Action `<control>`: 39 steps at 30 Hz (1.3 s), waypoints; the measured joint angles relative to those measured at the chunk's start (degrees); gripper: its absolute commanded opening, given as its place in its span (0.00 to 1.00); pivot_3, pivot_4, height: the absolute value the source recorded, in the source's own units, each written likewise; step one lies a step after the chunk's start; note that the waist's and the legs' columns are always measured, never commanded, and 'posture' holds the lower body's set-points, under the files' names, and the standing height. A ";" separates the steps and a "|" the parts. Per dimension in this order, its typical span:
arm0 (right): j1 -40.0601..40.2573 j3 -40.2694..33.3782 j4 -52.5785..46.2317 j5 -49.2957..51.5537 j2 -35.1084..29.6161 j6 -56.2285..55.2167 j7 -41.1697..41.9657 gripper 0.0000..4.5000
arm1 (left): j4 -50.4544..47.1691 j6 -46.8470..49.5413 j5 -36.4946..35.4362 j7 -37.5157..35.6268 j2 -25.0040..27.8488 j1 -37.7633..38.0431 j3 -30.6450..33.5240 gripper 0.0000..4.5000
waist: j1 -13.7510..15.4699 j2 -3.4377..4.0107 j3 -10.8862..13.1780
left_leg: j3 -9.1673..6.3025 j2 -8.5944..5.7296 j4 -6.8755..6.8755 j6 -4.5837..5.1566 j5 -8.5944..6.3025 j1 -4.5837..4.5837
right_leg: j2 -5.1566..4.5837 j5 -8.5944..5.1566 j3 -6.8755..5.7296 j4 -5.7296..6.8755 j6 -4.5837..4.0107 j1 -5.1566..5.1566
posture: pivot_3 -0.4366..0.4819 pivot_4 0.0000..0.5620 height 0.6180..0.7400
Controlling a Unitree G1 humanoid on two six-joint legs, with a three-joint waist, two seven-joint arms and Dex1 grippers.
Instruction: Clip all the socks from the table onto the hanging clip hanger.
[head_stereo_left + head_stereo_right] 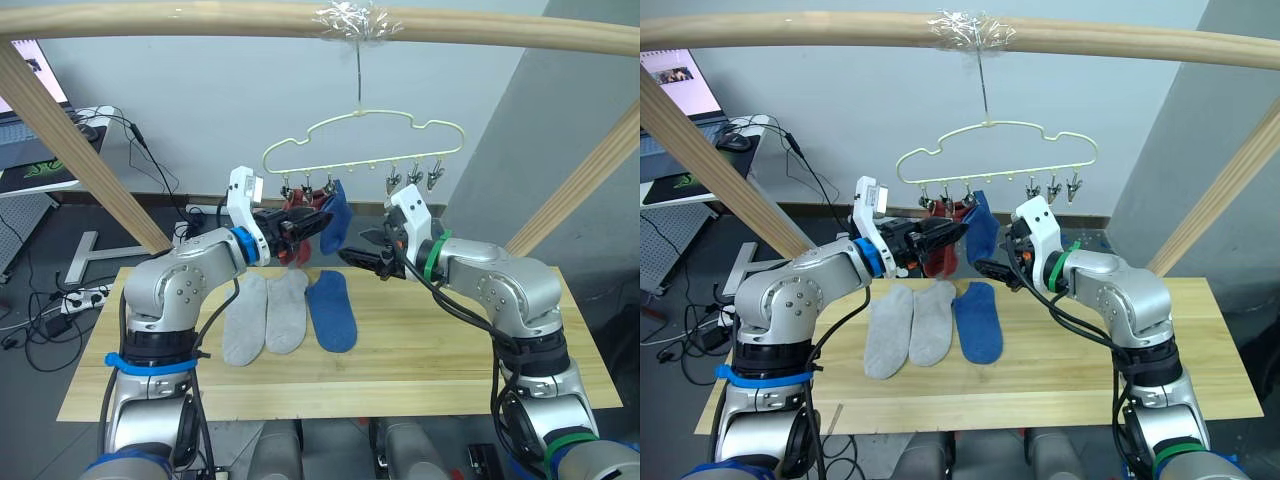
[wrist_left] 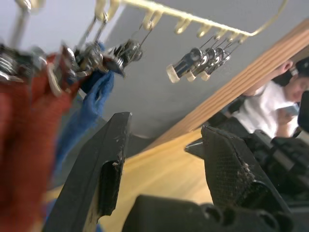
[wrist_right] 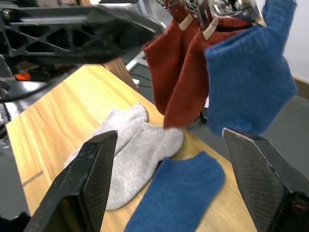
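Observation:
The pale yellow-green clip hanger [image 1: 362, 138] hangs by its hook from the top pole. Two rust red socks [image 1: 296, 228] and one blue sock [image 1: 337, 214] hang from its left clips; the clips on the right [image 1: 414, 179] hold nothing. On the table [image 1: 450, 350] lie two light grey socks [image 1: 245, 320] [image 1: 288, 310] and a blue sock [image 1: 332, 310], side by side. My left gripper [image 1: 322, 220] is open, raised beside the hanging socks with nothing between its fingers [image 2: 99, 176]. Just right of the hanging blue sock, my right gripper [image 1: 353, 247] stands open and empty, above the table's socks [image 3: 145, 159].
A frame of wooden beams surrounds the table: a top bar [image 1: 200, 18], a left diagonal [image 1: 80, 150] and a right diagonal [image 1: 580, 190]. A desk with a laptop [image 1: 30, 120] and floor cables stand at the back left. A seated person [image 2: 270, 106] shows behind.

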 measured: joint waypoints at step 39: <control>3.24 -0.63 -13.25 -16.28 16.48 -1.96 -30.65 0.62 | 3.99 -12.14 1.76 -30.41 14.99 -7.84 -0.45 0.58 | 1.21 -0.04 -0.10 | 0.07 0.05 -0.06 0.08 0.05 -0.16 | 0.04 -0.03 0.04 0.22 -0.04 -0.39 | 0.59 0.29 1.00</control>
